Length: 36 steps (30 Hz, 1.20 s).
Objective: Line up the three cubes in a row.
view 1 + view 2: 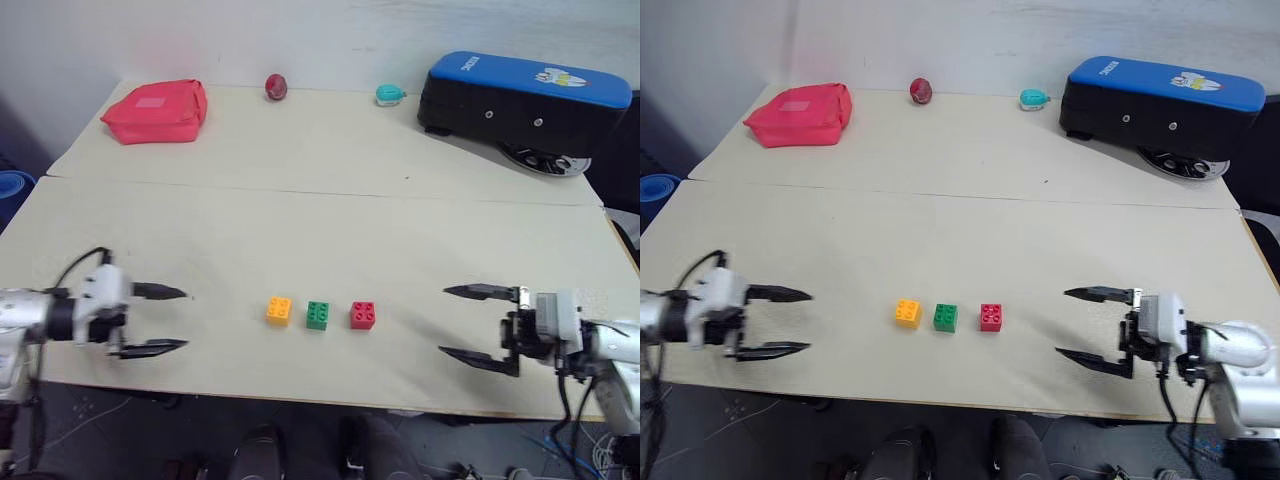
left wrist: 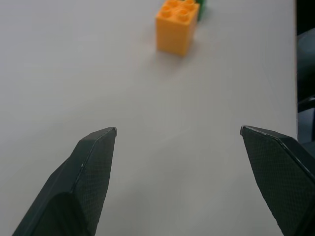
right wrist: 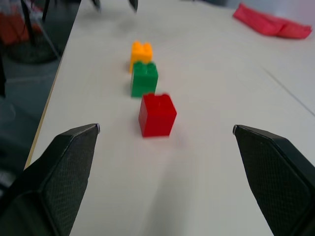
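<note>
Three small studded cubes stand in a row near the table's front edge: orange-yellow [image 1: 279,310] on the left, green [image 1: 318,315] in the middle, red [image 1: 363,315] on the right. Small gaps separate them. My left gripper [image 1: 184,320] is open, well to the left of the orange-yellow cube [image 2: 177,27] and pointing toward it, nothing between its fingers. To the right of the red cube [image 3: 157,114], my right gripper [image 1: 444,321] is open and empty, pointing left along the row.
At the back of the cream table [image 1: 330,230] lie a red pouch [image 1: 157,111], a dark red egg-shaped ball [image 1: 276,87], a small teal toy [image 1: 389,94] and a black-and-blue device [image 1: 523,103]. A seam crosses the table behind the cubes.
</note>
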Each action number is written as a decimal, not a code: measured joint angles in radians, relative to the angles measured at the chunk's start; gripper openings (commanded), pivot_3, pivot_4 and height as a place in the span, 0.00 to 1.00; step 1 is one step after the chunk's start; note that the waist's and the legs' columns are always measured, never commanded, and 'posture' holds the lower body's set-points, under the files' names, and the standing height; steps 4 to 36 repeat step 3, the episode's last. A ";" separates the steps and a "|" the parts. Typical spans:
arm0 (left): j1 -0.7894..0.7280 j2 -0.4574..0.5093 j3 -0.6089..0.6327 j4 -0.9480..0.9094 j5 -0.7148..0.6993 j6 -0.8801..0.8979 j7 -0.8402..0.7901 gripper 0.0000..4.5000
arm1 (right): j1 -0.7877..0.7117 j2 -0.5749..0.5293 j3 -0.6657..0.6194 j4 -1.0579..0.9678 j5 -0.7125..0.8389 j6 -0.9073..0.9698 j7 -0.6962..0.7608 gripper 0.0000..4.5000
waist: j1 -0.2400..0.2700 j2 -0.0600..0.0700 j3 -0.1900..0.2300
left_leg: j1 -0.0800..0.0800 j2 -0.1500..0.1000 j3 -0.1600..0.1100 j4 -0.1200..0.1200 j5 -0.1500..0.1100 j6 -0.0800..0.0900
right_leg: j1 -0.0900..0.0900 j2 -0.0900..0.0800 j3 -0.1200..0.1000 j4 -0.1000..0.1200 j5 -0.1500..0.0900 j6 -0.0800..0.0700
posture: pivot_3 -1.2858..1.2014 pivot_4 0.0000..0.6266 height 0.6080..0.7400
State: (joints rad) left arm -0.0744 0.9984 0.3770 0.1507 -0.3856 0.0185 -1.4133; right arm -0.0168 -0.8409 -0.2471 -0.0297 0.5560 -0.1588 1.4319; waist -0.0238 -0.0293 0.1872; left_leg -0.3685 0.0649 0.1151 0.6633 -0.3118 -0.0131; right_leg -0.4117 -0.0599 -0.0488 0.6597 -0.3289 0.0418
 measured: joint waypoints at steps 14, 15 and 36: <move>0.020 0.014 0.078 -0.005 -0.013 -0.010 0.024 0.94 | -0.007 -0.063 -0.042 0.005 0.011 0.030 0.027 1.00 | -0.002 0.000 0.000 | 0.001 0.000 0.000 -0.001 0.000 0.000 | 0.001 0.000 0.000 0.000 0.000 0.000 | 0.52 0.24 1.00; 0.020 0.014 0.078 -0.005 -0.013 -0.010 0.024 0.94 | -0.007 -0.063 -0.042 0.005 0.011 0.030 0.027 1.00 | -0.002 0.000 0.000 | 0.001 0.000 0.000 -0.001 0.000 0.000 | 0.001 0.000 0.000 0.000 0.000 0.000 | 0.52 0.24 1.00; 0.020 0.014 0.078 -0.005 -0.013 -0.010 0.024 0.94 | -0.007 -0.063 -0.042 0.005 0.011 0.030 0.027 1.00 | -0.002 0.000 0.000 | 0.001 0.000 0.000 -0.001 0.000 0.000 | 0.001 0.000 0.000 0.000 0.000 0.000 | 0.52 0.24 1.00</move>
